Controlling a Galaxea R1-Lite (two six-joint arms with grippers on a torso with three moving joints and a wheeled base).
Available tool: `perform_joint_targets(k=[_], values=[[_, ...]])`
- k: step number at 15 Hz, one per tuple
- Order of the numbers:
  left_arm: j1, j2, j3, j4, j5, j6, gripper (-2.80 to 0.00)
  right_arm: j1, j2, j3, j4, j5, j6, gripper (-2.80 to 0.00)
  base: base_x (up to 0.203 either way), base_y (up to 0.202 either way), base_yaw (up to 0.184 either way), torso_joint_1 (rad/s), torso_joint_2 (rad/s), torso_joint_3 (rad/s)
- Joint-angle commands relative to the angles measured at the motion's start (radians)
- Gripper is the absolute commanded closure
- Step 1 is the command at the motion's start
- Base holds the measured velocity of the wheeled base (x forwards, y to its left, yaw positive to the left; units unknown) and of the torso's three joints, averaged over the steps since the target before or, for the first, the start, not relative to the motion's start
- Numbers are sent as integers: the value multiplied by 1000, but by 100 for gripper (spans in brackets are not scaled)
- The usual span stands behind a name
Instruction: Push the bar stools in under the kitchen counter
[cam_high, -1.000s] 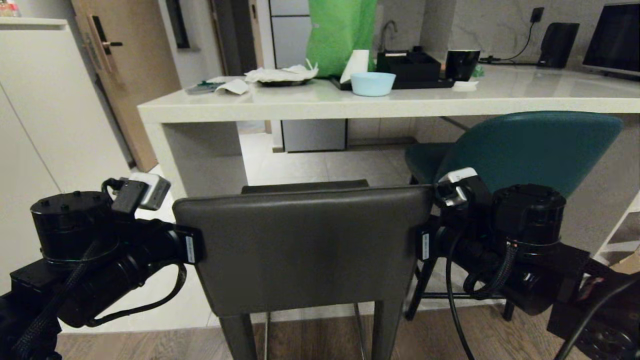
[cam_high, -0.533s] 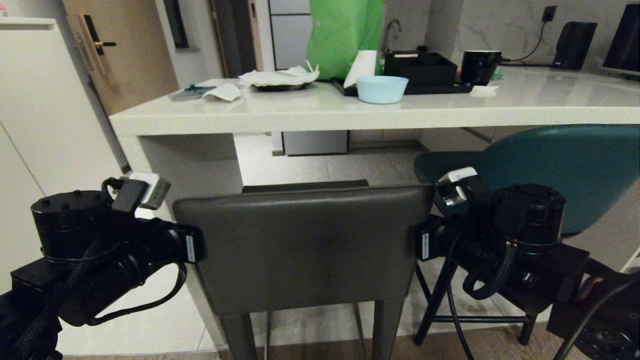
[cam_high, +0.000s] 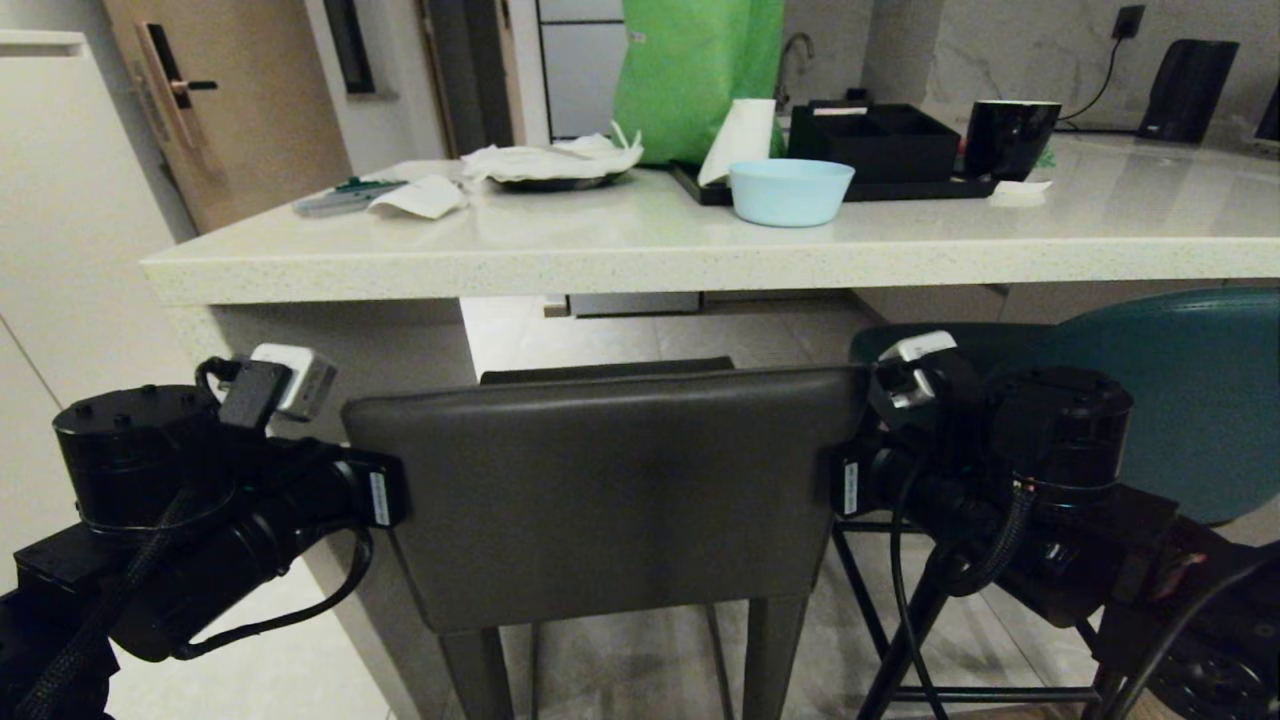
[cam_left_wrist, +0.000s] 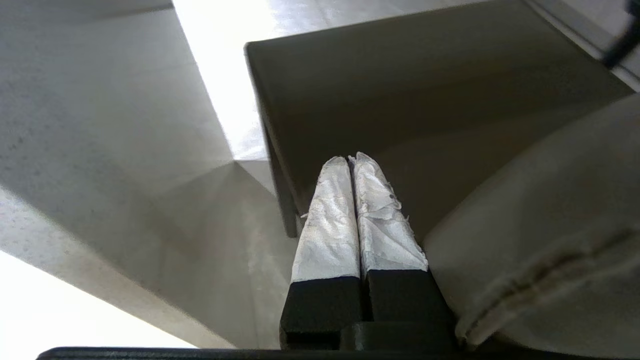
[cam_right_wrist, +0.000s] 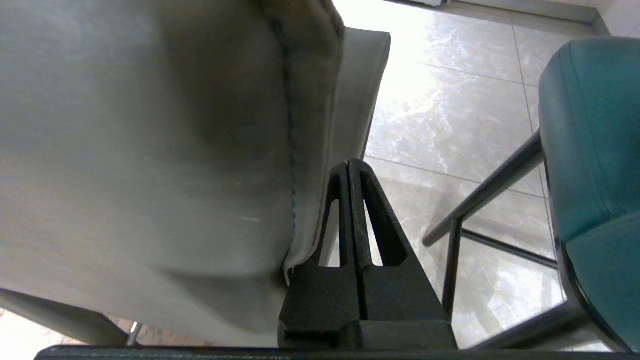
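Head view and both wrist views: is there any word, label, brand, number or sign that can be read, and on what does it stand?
No text can be read in any view.
White label on the left pincer wrist: print too small to read.
White label on the right pincer wrist: print too small to read.
Small mark on the green bag: too small to read.
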Motion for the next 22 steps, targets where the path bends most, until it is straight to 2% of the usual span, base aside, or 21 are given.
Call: perform_joint_targets(k=[1, 7, 11, 13, 15, 18, 22], values=[[-16, 0, 5, 2, 53, -1, 0, 1, 1, 0, 2, -1, -1, 0, 0, 0, 0, 0, 0, 0], [-23, -92, 24, 4, 63, -5, 0, -5, -41, 9, 2, -13, 1, 0, 0, 0, 0, 0, 0, 0], [93, -161, 48, 10, 29, -2, 0, -114, -140, 69, 17, -24, 1, 0, 0, 0, 0, 0, 0, 0], [109, -173, 74, 6, 1, -3, 0, -153, -180, 89, 19, -22, 5, 0, 0, 0, 0, 0, 0, 0], [110, -216, 87, 7, 2, -5, 0, -150, -225, 109, 31, -26, -6, 0, 0, 0, 0, 0, 0, 0], [113, -358, 134, 40, 7, -6, 0, -152, -368, 142, 115, -33, -33, 0, 0, 0, 0, 0, 0, 0], [169, -676, 147, 221, 10, -65, 0, -264, -615, 158, 220, -53, -60, 0, 0, 0, 0, 0, 0, 0]])
